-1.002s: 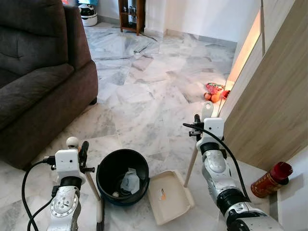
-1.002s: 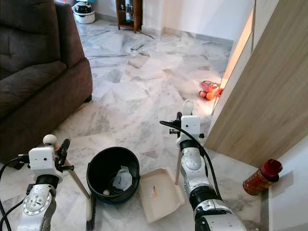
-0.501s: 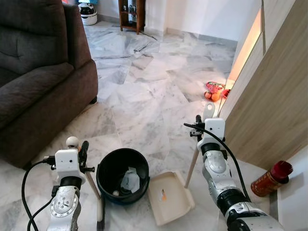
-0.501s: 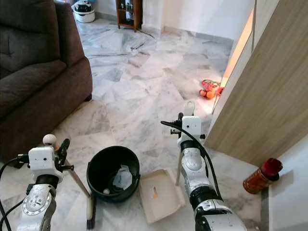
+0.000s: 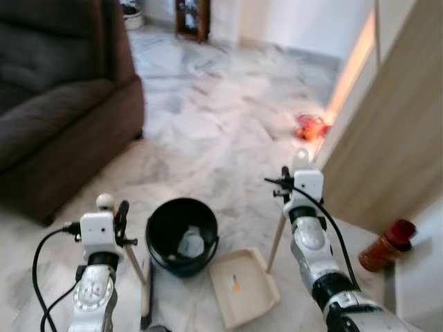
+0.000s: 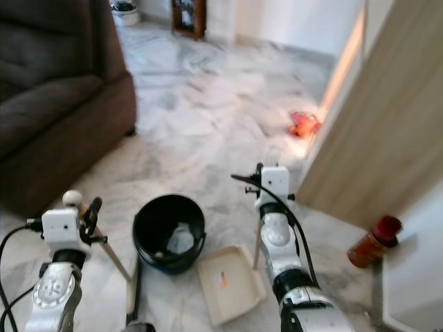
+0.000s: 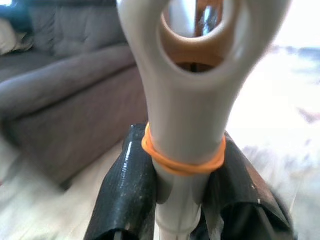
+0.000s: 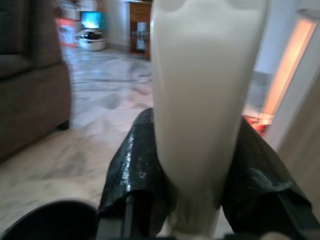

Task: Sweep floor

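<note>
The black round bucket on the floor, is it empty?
No, the black round bucket holds crumpled white paper at its bottom, seen in the left eye view.

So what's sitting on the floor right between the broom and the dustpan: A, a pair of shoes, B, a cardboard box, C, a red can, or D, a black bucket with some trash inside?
D: the black bucket with pale scraps inside stands between the broom, held by the left hand, and the dustpan, whose handle the right hand grips.
</note>
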You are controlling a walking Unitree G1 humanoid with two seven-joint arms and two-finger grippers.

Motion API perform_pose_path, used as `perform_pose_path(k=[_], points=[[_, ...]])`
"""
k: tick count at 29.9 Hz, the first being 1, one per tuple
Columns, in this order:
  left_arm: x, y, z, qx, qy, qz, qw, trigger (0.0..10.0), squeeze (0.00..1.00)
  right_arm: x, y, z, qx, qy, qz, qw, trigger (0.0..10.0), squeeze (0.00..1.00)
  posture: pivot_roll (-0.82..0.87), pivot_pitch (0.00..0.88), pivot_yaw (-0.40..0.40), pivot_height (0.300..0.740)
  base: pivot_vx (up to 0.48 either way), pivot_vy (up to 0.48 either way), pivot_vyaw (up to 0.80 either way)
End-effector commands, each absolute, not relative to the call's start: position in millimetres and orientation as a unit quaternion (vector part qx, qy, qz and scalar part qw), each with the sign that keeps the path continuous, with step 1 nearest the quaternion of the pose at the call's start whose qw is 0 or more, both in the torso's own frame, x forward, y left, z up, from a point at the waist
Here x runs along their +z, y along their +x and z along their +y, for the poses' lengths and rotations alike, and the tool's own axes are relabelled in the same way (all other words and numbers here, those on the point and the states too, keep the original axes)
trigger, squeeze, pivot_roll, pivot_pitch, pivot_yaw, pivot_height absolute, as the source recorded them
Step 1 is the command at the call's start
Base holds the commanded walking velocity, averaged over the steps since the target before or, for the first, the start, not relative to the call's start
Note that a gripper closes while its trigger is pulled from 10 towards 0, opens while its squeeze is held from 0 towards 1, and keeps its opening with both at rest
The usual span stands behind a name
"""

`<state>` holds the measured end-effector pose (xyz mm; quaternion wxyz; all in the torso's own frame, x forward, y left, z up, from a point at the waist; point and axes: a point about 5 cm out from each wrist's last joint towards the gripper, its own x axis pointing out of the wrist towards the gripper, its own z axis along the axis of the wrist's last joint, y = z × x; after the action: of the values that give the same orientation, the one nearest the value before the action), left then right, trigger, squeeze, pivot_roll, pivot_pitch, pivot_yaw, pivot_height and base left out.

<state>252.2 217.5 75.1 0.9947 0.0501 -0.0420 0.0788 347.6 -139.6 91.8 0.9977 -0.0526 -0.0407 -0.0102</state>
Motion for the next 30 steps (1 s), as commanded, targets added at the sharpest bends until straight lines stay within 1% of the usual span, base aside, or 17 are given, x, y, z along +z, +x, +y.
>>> perform_pose_path(k=[1,10,25,30], points=[[85.8,257.6,215.3,0.072,0.054,-0.066,0.994,10.0,0.0,96.0,348.7,-143.6,-0.019,-0.047,-0.053,0.997,10.0,0.0,0.16,0.073,-0.048,0.74,-0.296,0.0,0.0],[85.4,258.0,214.6,0.07,0.054,-0.066,0.994,10.0,0.0,96.2,348.6,-143.4,-0.019,-0.043,-0.055,0.997,10.0,0.0,0.15,0.064,-0.048,0.74,-0.29,0.0,0.0],[84.1,259.6,213.4,0.068,0.055,-0.062,0.994,10.0,0.0,92.6,347.9,-141.4,-0.016,-0.031,-0.044,0.998,10.0,0.0,0.15,0.048,-0.046,0.74,0.0,0.0,0.0],[84.3,260.2,212.9,0.066,0.054,-0.062,0.994,10.0,0.0,92.0,348.2,-142.8,-0.019,-0.025,-0.04,0.999,10.0,0.0,0.15,0.059,-0.045,0.74,0.0,0.0,-0.68]])
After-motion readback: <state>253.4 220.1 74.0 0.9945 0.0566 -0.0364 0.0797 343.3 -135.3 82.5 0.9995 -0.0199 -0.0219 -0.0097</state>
